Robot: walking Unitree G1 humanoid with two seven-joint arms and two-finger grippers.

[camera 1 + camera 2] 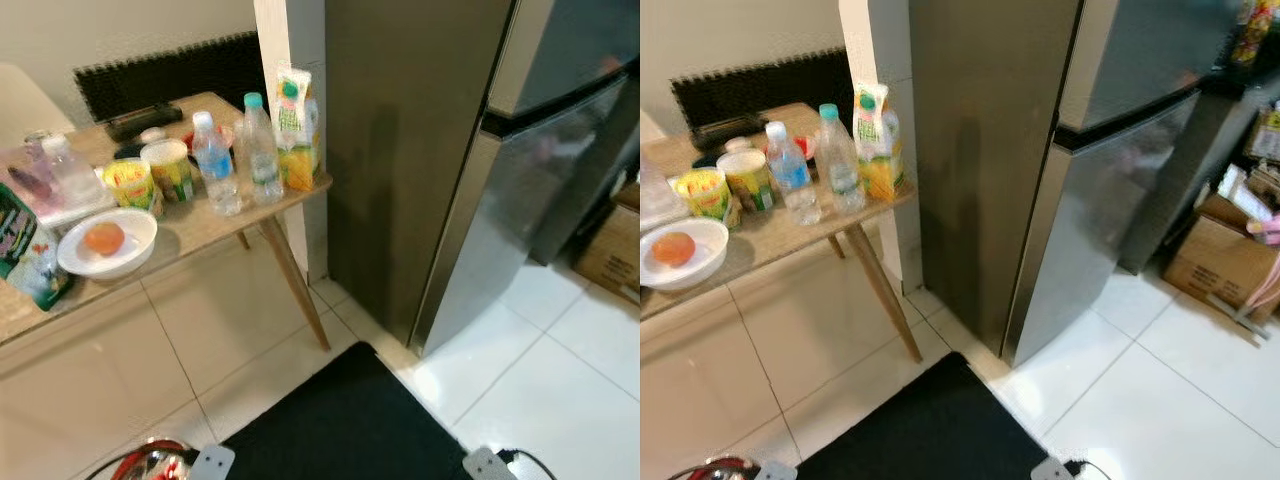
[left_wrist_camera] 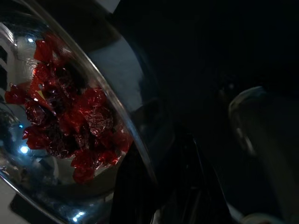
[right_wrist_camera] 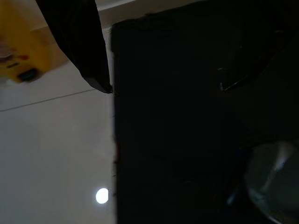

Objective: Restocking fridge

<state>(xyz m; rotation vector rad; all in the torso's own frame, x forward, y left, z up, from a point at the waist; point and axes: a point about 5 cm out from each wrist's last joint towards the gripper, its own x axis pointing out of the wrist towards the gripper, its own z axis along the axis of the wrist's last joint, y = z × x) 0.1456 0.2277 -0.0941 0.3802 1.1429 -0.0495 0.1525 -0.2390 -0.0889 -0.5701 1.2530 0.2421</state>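
The steel fridge [image 1: 520, 200] stands shut to the right of a wooden table [image 1: 200, 235]. On the table are a juice carton [image 1: 296, 125], two water bottles [image 1: 215, 165], two cans [image 1: 168, 168] and a white bowl [image 1: 70, 262] holding an orange fruit [image 1: 104, 238]. Low at my left, my left gripper [image 2: 154, 186] is shut on the rim of a shiny metal bowl [image 1: 150, 465] filled with red wrapped pieces [image 2: 60, 116]. My right gripper [image 3: 163, 84] hangs open over the black mat [image 3: 187, 140], with nothing between its fingers.
A black mat [image 1: 340, 420] lies on the white tile floor before the fridge. A cardboard box [image 1: 1225, 260] and clutter sit to the fridge's right. A white pillar [image 1: 285, 40] stands between table and fridge. A yellow object [image 3: 23, 51] rests on the floor.
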